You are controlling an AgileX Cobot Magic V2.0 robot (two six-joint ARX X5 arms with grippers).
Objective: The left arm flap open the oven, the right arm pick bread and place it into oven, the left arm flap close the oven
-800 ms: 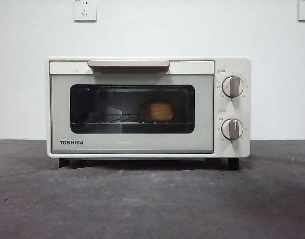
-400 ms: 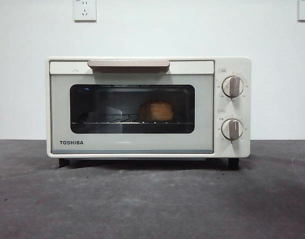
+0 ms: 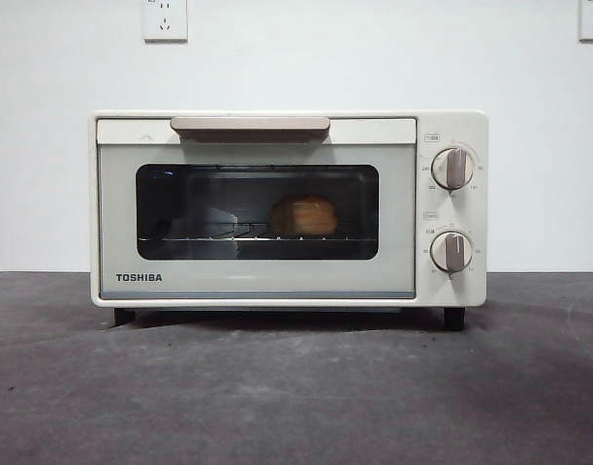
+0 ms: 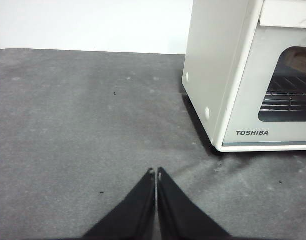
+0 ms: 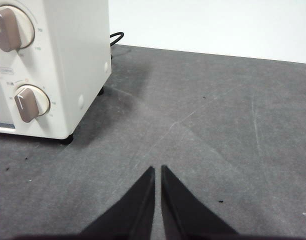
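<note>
The cream-white oven (image 3: 287, 208) stands in the middle of the dark table with its door closed and its beige handle (image 3: 250, 125) at the top. Behind the dark glass the golden bread (image 3: 303, 216) rests on the wire rack, right of centre. My left gripper (image 4: 155, 172) hovers over bare table off the oven's (image 4: 243, 75) left front corner, jaws shut and empty. Off the knob side of the oven (image 5: 48, 65), my right gripper (image 5: 158, 169) is shut and holds nothing. Neither arm shows in the front view.
Two beige knobs (image 3: 452, 168) sit on the oven's right panel. A black power cable (image 5: 116, 36) runs behind the oven. A white wall with sockets (image 3: 165, 19) stands at the back.
</note>
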